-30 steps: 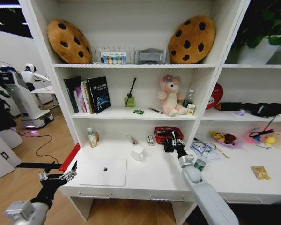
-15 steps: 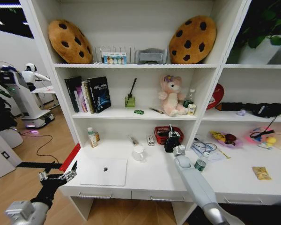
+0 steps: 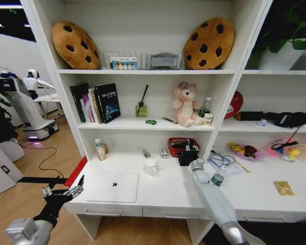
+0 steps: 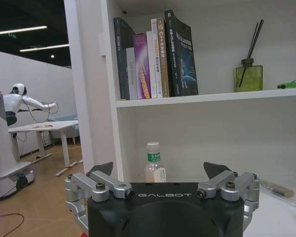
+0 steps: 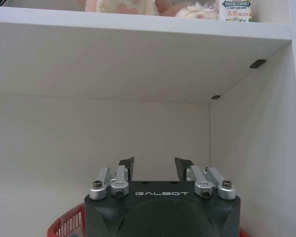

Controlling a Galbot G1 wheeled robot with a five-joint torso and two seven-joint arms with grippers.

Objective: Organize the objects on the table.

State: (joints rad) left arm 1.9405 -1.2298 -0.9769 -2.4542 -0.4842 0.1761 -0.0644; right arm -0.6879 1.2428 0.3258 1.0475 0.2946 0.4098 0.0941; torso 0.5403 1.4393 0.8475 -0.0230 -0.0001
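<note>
"DOUBLEMINT" box (image 5: 235,10) above right gripper (image 5: 154,168)

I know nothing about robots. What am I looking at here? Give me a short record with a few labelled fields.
Setting: white desk beneath bookshelves
Right gripper: open, empty, over the red mesh basket at the back of the desk
Left gripper: open, empty, off the desk's left edge
Laptop: closed, flat on the desk's left part
White mug: upright, just behind the laptop's right corner
Books: standing on the shelf above
</note>
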